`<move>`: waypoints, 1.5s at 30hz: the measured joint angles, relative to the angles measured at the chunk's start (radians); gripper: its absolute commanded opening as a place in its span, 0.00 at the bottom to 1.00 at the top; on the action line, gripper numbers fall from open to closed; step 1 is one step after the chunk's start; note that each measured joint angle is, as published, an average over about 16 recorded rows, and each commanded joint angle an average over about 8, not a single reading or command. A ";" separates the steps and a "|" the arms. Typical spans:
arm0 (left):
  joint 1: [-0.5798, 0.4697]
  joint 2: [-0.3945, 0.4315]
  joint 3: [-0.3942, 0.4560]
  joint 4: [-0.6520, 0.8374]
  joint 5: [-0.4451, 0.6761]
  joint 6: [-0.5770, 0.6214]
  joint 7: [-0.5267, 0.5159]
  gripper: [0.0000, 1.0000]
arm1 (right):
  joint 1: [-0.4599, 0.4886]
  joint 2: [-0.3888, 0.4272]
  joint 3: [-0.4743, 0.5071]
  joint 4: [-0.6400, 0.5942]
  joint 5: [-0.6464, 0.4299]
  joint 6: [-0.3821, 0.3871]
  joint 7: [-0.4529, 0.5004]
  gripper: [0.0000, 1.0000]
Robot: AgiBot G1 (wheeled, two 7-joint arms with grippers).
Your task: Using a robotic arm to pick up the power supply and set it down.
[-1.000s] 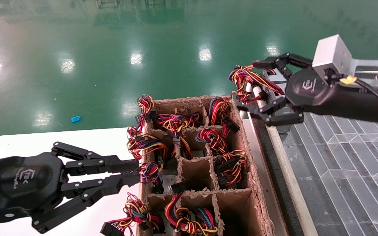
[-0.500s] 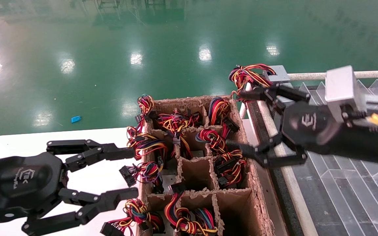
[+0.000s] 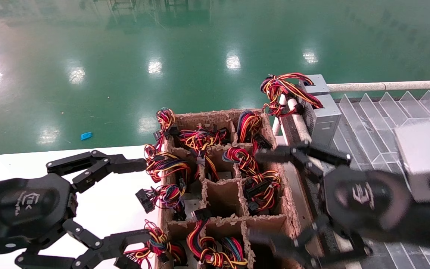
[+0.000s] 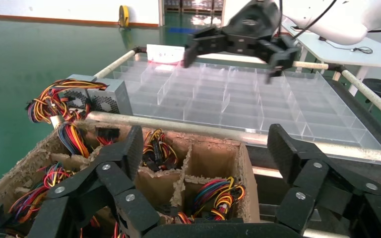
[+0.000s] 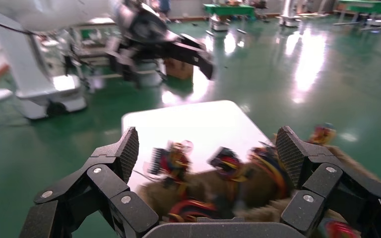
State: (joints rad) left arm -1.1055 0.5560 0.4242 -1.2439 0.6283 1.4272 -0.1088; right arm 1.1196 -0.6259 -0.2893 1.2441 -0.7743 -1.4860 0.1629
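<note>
Power supply (image 3: 321, 112) resting on the clear tray's (image 3: 386, 112) corner, apart from the right gripper (image 3: 274, 196), fingers spread wide, empty.

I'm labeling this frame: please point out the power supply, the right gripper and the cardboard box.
power supply (image 3: 321, 114), head view, on its vented grey side.
right gripper (image 3: 274, 198), head view, midway between its open fingertips.
cardboard box (image 3: 222, 198), head view, on an inner divider.

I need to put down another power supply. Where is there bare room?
The clear divided tray beyond the power supply is bare. The white table between the left gripper and the box is tight. The box is crowded with wires, with the right gripper over it.
</note>
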 measured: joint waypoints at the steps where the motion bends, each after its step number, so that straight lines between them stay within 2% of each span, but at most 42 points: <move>1: 0.000 0.000 0.000 0.000 0.000 0.000 0.000 1.00 | -0.010 0.003 0.002 0.009 0.010 -0.002 0.005 1.00; 13: 0.000 0.000 0.000 0.000 0.000 0.000 0.000 1.00 | -0.064 0.021 0.015 0.057 0.064 -0.014 0.031 1.00; 45: 0.000 0.000 0.000 0.000 0.000 0.000 0.000 1.00 | -0.045 0.015 0.010 0.039 0.043 -0.009 0.024 1.00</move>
State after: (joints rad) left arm -1.1052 0.5559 0.4241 -1.2437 0.6281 1.4270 -0.1088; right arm 1.0748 -0.6110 -0.2793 1.2835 -0.7309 -1.4955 0.1873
